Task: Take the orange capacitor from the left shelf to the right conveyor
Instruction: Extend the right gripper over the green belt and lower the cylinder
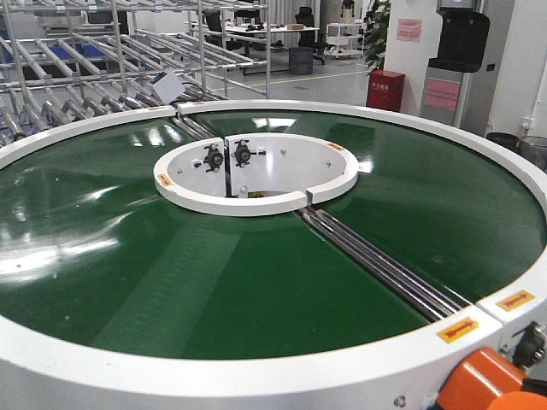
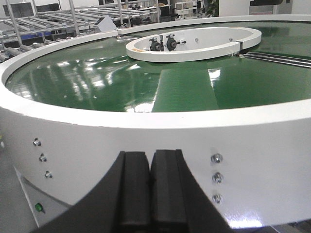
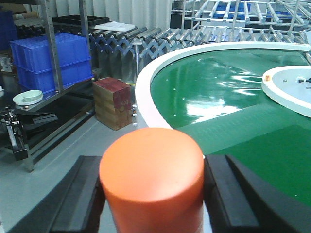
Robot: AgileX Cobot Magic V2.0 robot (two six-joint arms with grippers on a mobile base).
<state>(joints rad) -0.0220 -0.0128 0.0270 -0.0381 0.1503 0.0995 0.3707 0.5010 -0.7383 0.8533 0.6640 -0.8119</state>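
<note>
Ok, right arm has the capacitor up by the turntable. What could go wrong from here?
The orange capacitor, clamped in the right gripper, seems to be at the conveyor's white rim, not clearly over the green belt; opening now could drop it on the floor.
The belt is glossy, so a tilted release may topple the cylinder and let it roll.
The shut left gripper sits close to the conveyor's side wall; a base shift might bump it.

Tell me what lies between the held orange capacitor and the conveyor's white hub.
In the right wrist view, only bare green belt separates the orange capacitor, clamped in the right gripper, from the white hub.
</note>
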